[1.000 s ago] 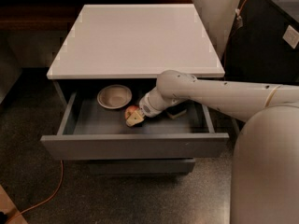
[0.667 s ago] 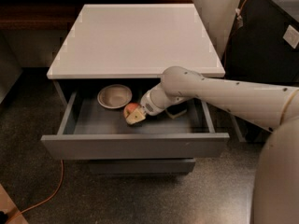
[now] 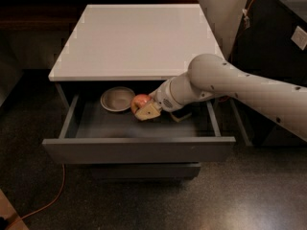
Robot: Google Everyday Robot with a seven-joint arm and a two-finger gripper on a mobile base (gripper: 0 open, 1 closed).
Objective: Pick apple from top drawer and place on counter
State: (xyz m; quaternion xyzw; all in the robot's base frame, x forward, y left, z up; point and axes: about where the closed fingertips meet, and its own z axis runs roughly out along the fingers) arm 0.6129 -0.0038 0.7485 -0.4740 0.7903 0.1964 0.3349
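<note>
My gripper (image 3: 144,108) is down inside the open top drawer (image 3: 139,150), the tall grey flat-fronted one pulled well out from under the glossy white square counter (image 3: 134,37). My thick white arm (image 3: 240,83) comes in from the right, crosses the drawer's right wall and ends at the wrist near the middle of the dark grey interior.

The small round red apple (image 3: 140,101), with a yellowish patch on it, is right at my gripper's tip, on its left end. One beige finger pad (image 3: 148,112) lies pressed against the apple's lower front side; the other finger is hidden behind the fruit. From how the pad hugs it, my fingers are closed about the apple, open only as wide as the apple itself. The apple hangs above the drawer floor.

Just left of the apple, towards the back of the drawer, is a shallow round beige bowl (image 3: 117,98), very near the fruit; I cannot tell if they touch. A thin orange cable (image 3: 50,201) runs over the dark speckled floor (image 3: 249,195) at lower left.
</note>
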